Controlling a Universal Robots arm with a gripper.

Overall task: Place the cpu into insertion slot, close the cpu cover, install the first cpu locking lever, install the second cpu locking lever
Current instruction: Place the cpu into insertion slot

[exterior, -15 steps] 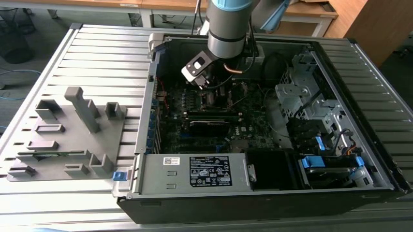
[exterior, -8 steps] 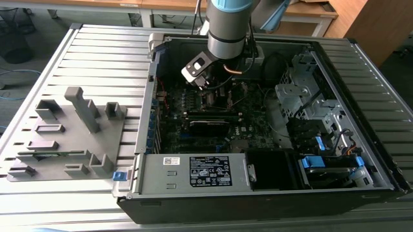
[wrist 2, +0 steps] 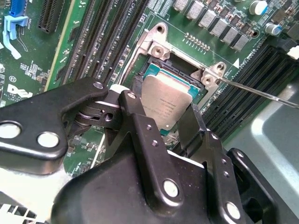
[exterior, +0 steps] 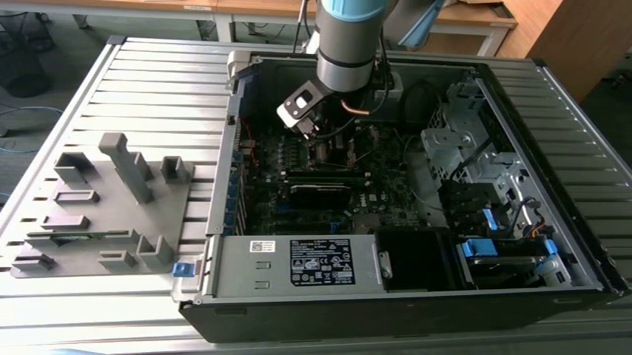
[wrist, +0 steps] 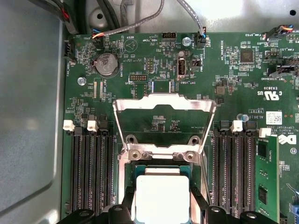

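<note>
My tool (wrist 2: 164, 106) grips the chip (wrist 2: 166, 95) by two opposite edges, fingers narrowed to its width, at the socket (wrist 2: 169, 63). The cover (wrist: 163, 103) stands open. I judge the chip light, stiff, slick on top and fragile beneath, so edges only, lightly.

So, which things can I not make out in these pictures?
- Second wrist view: the gripper covers one edge of the cpu and insertion slot, so its seating is unclear.
- Second wrist view: the thin metal rod runs past the picture's edge.
- First wrist view: the picture's edge cuts off the cpu; glare whitens its top.
- Exterior view: the arm hides the insertion slot.
</note>
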